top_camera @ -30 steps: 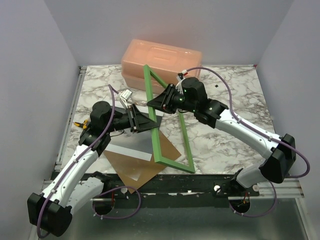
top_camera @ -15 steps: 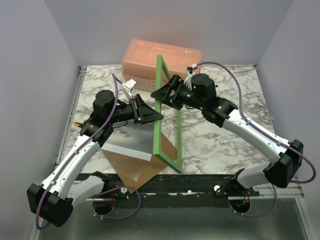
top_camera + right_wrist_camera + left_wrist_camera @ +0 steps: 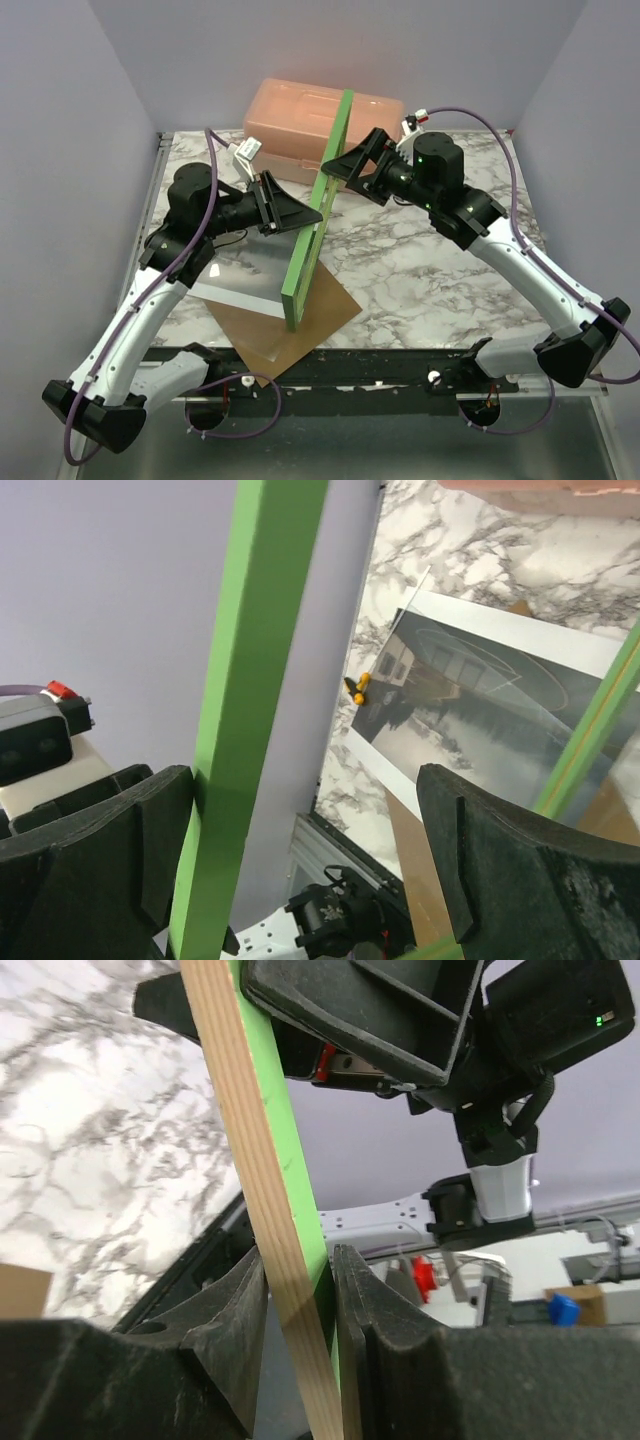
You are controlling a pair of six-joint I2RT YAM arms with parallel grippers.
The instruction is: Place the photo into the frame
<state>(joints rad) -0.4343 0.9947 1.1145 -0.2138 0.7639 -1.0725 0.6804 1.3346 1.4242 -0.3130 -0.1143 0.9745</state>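
Edge-on from above, the frame (image 3: 297, 290) hides its own opening and the photo's far side. The photo (image 3: 245, 280) lies flat below the left pincer (image 3: 305, 222), which pinches the upright frame's wooden rail. The right pincer (image 3: 345, 165) is spread wide, a green rail close by one finger, with a brown backing board (image 3: 290, 345) partly under the photo and a peach box (image 3: 300, 115) behind both pincers.

- The frame (image 3: 318, 205) has been raised and turned a little until it is seen edge-on from above.
- The right gripper (image 3: 346, 172) has been spread wide, releasing the frame.
- The left gripper (image 3: 298, 1280) has been raised.
- More of the photo (image 3: 245, 275) has been covered.
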